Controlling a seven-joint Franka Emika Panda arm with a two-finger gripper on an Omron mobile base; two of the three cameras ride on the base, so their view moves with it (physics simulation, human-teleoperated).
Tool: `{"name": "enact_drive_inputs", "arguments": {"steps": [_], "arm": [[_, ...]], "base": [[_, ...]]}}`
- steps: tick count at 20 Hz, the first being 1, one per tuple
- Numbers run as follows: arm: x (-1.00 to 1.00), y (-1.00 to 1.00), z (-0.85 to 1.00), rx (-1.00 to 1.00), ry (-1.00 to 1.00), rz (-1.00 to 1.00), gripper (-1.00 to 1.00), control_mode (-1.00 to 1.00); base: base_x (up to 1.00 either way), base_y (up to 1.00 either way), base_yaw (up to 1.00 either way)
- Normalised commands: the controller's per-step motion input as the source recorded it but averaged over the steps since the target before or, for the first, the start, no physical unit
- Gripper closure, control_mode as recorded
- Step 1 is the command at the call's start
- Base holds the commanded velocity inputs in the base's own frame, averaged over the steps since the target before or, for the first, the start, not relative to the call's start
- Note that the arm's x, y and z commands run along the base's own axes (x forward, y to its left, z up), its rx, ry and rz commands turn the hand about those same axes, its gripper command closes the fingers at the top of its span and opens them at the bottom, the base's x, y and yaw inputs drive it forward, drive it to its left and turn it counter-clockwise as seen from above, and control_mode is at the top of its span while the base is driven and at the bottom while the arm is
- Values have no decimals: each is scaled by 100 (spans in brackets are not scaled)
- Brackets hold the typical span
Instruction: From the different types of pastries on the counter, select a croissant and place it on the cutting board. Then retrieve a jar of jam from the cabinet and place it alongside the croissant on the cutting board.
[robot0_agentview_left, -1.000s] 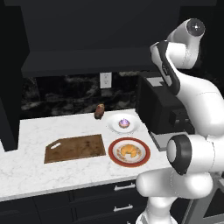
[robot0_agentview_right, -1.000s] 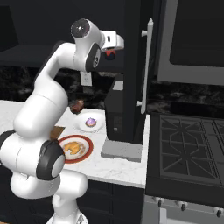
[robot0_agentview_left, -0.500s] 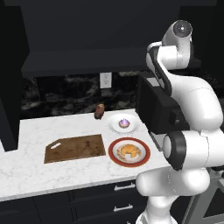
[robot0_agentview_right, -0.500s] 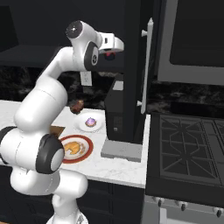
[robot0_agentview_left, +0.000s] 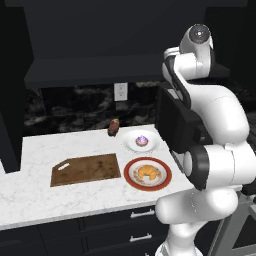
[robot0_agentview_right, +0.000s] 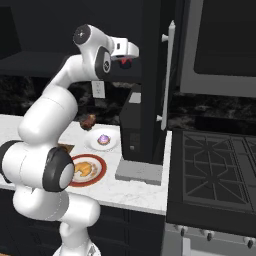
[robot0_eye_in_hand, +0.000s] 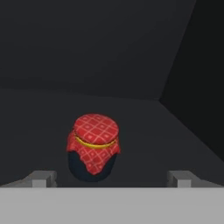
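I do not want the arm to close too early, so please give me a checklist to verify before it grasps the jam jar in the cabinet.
1. Gripper open: ok, the fingertips stand wide apart.
2. Jar of jam upright: ok, it stands on the cabinet floor with its red cloth cover on top.
3. Jar between the fingers: not ok, it sits ahead of the tips and left of their midline.
4. Nothing held yet: ok.
5. Croissant on the cutting board: not ok, it lies on the red-rimmed plate beside the board.
6. Free room on the board for the jar: ok.
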Motion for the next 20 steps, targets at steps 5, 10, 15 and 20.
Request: {"name": "enact_drive_inputs", "arguments": {"steps": [5,10,15,20], "arm": [[0,1,0,0,-1,0,-100,-100],[8,1,0,0,0,0,-100,-100],[23,10,0,0,0,0,-100,-100],[18,1,0,0,0,0,-100,-100]], "base": [[0,0,0],[0,0,0],[0,0,0],[0,0,0]]}}
